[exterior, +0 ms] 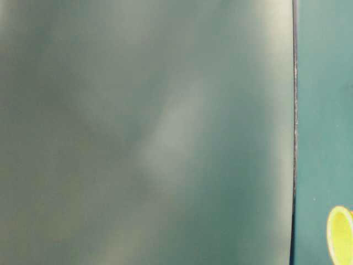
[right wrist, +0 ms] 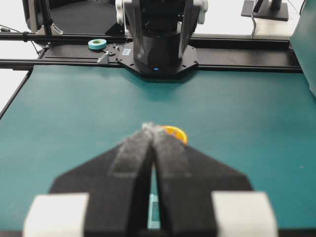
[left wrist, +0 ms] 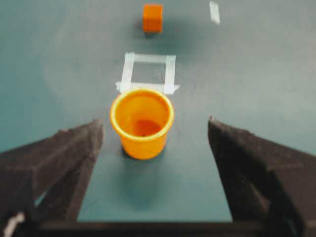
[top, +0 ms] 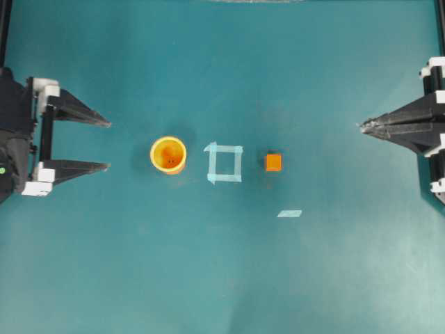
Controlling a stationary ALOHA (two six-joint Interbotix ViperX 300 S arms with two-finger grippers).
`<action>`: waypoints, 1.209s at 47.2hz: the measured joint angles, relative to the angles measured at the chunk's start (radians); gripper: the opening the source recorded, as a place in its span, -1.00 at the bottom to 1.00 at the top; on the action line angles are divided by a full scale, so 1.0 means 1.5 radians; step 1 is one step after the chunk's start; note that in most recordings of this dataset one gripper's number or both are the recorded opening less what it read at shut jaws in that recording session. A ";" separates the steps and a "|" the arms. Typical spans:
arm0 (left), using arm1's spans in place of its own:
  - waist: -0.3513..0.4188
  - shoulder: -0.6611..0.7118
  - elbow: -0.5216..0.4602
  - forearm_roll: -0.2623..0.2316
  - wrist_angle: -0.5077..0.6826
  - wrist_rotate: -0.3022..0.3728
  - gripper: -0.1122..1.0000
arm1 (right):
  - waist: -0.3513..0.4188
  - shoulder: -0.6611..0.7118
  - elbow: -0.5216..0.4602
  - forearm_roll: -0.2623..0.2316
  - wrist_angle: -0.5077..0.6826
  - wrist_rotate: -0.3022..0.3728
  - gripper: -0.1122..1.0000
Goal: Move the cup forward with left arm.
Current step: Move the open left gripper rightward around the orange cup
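The orange-yellow cup [top: 168,154] stands upright on the teal table, left of a taped square [top: 224,162]. My left gripper [top: 108,145] is open and empty, its tips a short way left of the cup. In the left wrist view the cup [left wrist: 141,122] stands just ahead of the open gripper [left wrist: 155,123], between the lines of the two fingers, touching neither. My right gripper [top: 361,126] is shut and empty at the far right. In the right wrist view the shut gripper [right wrist: 150,128] hides most of the cup [right wrist: 175,133]. The cup's rim [exterior: 340,234] shows in the table-level view.
A small orange cube [top: 273,162] sits right of the taped square; it also shows in the left wrist view [left wrist: 152,18]. A loose strip of tape [top: 289,213] lies nearer the front. A blurred grey-green surface [exterior: 143,132] fills most of the table-level view.
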State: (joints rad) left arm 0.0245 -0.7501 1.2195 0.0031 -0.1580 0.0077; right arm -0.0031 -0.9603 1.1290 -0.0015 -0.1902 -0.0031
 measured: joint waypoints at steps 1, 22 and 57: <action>0.000 0.009 0.005 0.000 -0.012 0.001 0.68 | 0.000 0.000 -0.001 -0.001 0.000 0.001 -0.80; 0.042 0.213 0.088 0.001 -0.298 0.011 0.68 | 0.000 -0.012 -0.005 -0.001 0.002 -0.002 -0.80; -0.007 0.448 -0.039 0.003 -0.327 0.011 0.68 | 0.000 -0.039 -0.020 -0.002 0.005 -0.005 -0.80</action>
State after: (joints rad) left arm 0.0138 -0.0782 1.1612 0.0077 -0.6489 0.0245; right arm -0.0031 -1.0186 1.0983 -0.0046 -0.1825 -0.0107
